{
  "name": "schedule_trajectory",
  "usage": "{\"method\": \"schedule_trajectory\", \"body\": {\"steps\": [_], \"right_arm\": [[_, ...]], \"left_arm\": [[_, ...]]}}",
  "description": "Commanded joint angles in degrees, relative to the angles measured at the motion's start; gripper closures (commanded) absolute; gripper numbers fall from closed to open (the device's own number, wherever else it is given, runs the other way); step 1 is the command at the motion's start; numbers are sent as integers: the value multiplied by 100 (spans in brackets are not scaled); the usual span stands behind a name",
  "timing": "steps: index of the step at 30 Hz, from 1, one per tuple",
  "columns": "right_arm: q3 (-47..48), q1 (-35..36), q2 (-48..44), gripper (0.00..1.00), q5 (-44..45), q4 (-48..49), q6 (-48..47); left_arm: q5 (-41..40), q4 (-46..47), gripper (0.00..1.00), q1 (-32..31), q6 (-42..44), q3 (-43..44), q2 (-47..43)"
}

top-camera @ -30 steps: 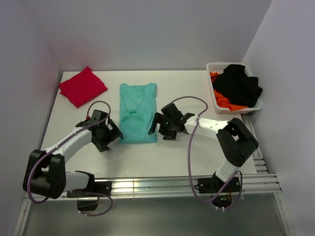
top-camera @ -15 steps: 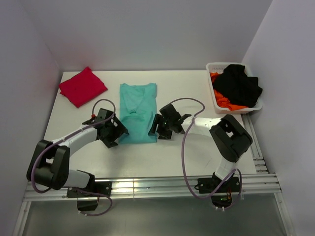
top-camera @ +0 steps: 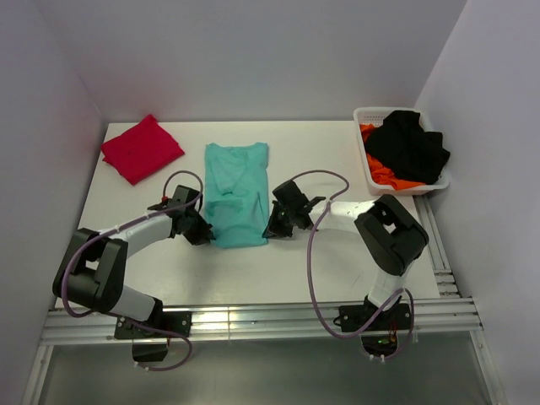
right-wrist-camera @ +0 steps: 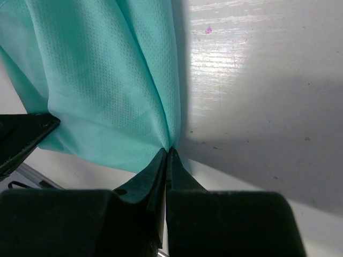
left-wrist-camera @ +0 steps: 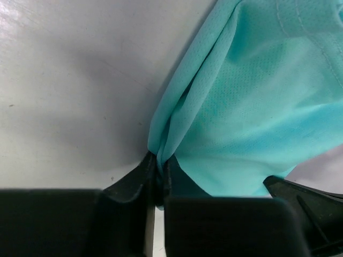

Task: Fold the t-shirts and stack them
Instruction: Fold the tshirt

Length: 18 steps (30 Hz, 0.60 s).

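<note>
A teal-green t-shirt (top-camera: 236, 192) lies folded lengthwise in the middle of the white table (top-camera: 337, 261). My left gripper (top-camera: 205, 234) is shut on its near left corner, and the cloth (left-wrist-camera: 257, 107) bunches between the black jaws. At the near right corner my right gripper (top-camera: 268, 229) is shut on the shirt's edge (right-wrist-camera: 107, 80). A crimson-red t-shirt (top-camera: 142, 148) lies folded at the far left of the table, apart from both grippers.
A white basket (top-camera: 371, 173) at the far right holds black and orange clothes. White walls close in the table at the back and both sides. A metal rail (top-camera: 253, 319) runs along the near edge.
Both grippers have moved inward to the teal-green t-shirt's near corners and gone from open to shut on the cloth. The shirt's near edge has drawn in slightly.
</note>
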Motion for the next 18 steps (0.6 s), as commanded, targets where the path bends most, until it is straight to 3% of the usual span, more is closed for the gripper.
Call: {"method": "schedule_trajectory", "body": {"steps": [1,3,11,18], "right_arm": [[-103,29,-73,100,105,-88,-107],[-120,38,-152,100,122,-149,-142],[-603,38,-1188,100,447,-526,-291],[-1183,55,-2796,100,465,-1133,-116]], "left_arm": [[-170,-146,94,-36,85,88,74],[-188,-181,100,-53,120,149,74],[-109,-743,100,-212,339,343,-356],[66,-1666,100,-519,331,317,-1479]]}}
